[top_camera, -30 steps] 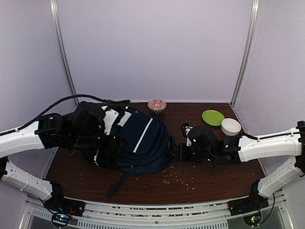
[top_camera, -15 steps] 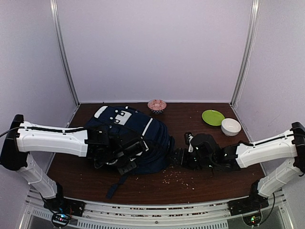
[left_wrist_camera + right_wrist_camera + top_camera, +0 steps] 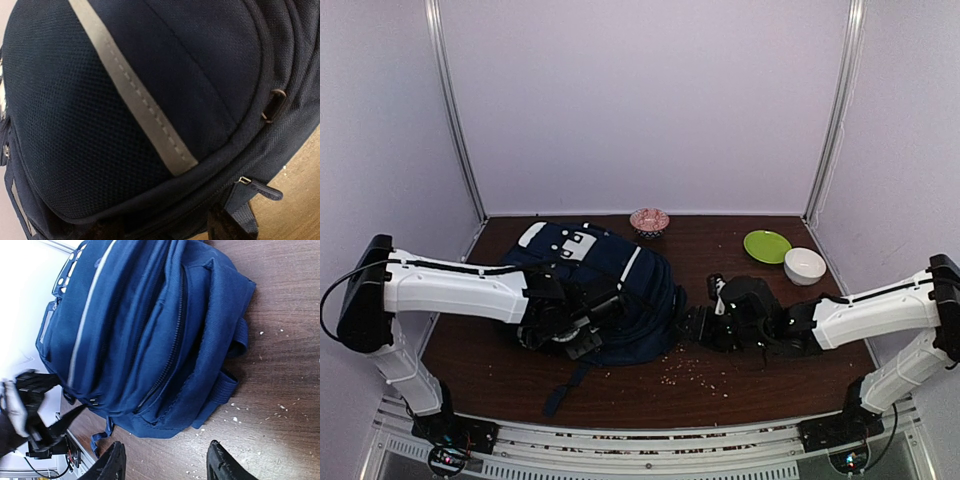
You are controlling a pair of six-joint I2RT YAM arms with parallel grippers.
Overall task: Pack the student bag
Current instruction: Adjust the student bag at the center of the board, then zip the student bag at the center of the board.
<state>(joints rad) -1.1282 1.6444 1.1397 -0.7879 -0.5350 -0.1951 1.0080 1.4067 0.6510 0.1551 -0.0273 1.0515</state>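
The student bag [image 3: 625, 280] lay front-up, left of centre on the table [image 3: 790, 375] — navy, with one pale stripe and white patches at its far end. The left gripper [image 3: 578, 332] hovered at its near-left side, jaws spread wide; the right gripper [image 3: 165, 467] — also spread, empty — sat just beside it.

The student bag [image 3: 645, 285] is lying on the table [image 3: 770, 380]. A plate [image 3: 767, 245] and bowl [image 3: 805, 265] are sitting behind, to the right.
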